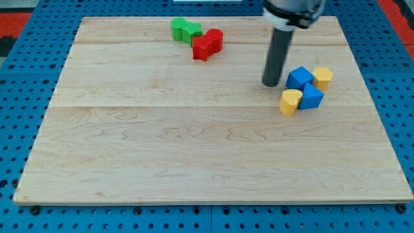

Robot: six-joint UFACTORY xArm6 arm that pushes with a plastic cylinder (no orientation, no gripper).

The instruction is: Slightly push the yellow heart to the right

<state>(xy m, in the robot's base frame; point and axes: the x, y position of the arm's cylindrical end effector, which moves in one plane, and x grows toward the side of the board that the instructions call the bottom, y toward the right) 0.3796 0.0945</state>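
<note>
The yellow heart (290, 101) lies on the wooden board at the view's right, touching the left side of a blue block (311, 97). A second blue block (299, 77) sits just above it, and a yellow hexagonal block (322, 77) is at the right of that. My tip (270, 84) is on the board just up and left of the yellow heart, with a small gap, and left of the upper blue block.
At the view's top centre a green block (178, 28) and a second green block (191, 31) touch a red block (203, 47) and a red cylinder-like block (214, 39). The wooden board (162, 142) lies on a blue pegboard (19, 84).
</note>
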